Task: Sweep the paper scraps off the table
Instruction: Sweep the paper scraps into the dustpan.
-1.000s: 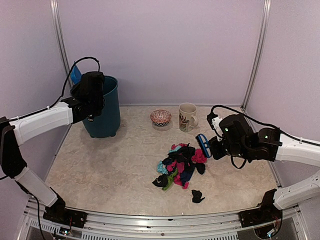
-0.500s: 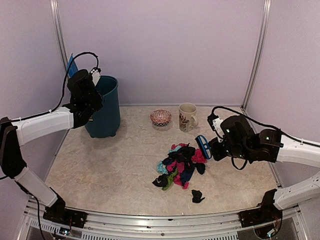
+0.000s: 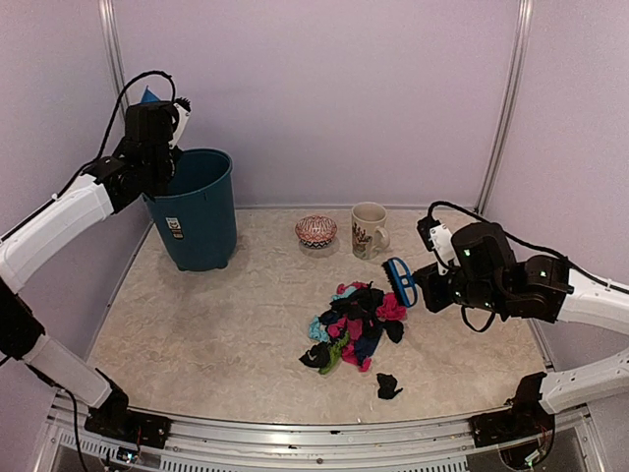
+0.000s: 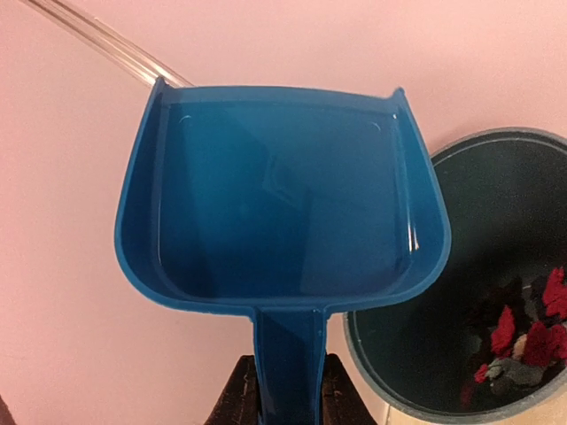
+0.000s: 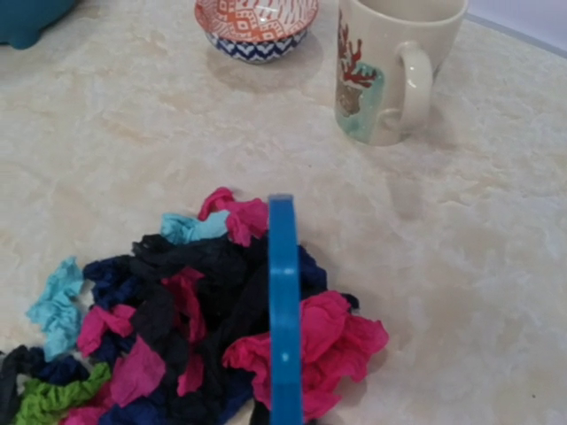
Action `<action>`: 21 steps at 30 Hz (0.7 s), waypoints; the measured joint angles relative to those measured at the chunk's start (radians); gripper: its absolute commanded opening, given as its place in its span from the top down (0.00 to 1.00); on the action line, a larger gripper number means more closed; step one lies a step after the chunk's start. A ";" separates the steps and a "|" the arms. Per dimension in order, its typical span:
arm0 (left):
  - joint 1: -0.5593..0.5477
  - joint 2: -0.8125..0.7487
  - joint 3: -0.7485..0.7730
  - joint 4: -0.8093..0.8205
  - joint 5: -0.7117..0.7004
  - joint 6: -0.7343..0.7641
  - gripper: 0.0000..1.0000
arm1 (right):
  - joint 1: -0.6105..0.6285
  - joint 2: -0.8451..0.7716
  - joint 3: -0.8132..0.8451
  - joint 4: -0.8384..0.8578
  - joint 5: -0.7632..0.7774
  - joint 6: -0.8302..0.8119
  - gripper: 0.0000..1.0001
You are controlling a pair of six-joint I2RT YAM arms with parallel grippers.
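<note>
Overhead, the blue dustpan (image 4: 283,204) was held empty above the teal bin (image 3: 197,211), its handle clamped in the left gripper (image 4: 288,390). The right gripper (image 3: 432,285) was closed on the small blue brush (image 3: 399,282), just beside the paper scraps (image 3: 356,324) heaped on the table (image 3: 216,324). One black wad (image 3: 388,385) lay apart, nearer the front. A stroke made with the dustpan away could scatter scraps toward the mug (image 3: 368,229), and the stray wad could be missed.
</note>
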 measured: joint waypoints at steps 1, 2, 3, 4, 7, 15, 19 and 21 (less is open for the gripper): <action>-0.005 -0.014 0.004 -0.040 0.024 -0.047 1.00 | 0.000 -0.002 0.000 0.000 -0.003 0.000 1.00; -0.010 -0.024 0.006 -0.070 0.047 -0.084 1.00 | 0.000 -0.006 0.000 0.000 -0.006 -0.001 1.00; -0.020 -0.035 0.010 -0.116 0.084 -0.134 1.00 | 0.000 -0.009 0.000 0.000 -0.007 -0.001 1.00; -0.027 -0.041 0.012 -0.145 0.108 -0.168 1.00 | 0.000 -0.012 0.001 0.000 -0.008 -0.001 1.00; -0.056 -0.062 0.018 -0.231 0.190 -0.270 1.00 | 0.000 -0.019 0.008 -0.010 -0.006 0.000 1.00; -0.190 -0.196 0.017 -0.375 0.358 -0.468 1.00 | -0.004 -0.028 0.014 -0.045 0.026 0.002 1.00; -0.237 -0.274 0.004 -0.423 0.462 -0.558 1.00 | -0.007 -0.027 0.027 -0.058 0.033 0.005 1.00; -0.249 -0.303 -0.024 -0.433 0.512 -0.606 1.00 | -0.011 -0.021 0.028 -0.058 0.035 0.005 1.00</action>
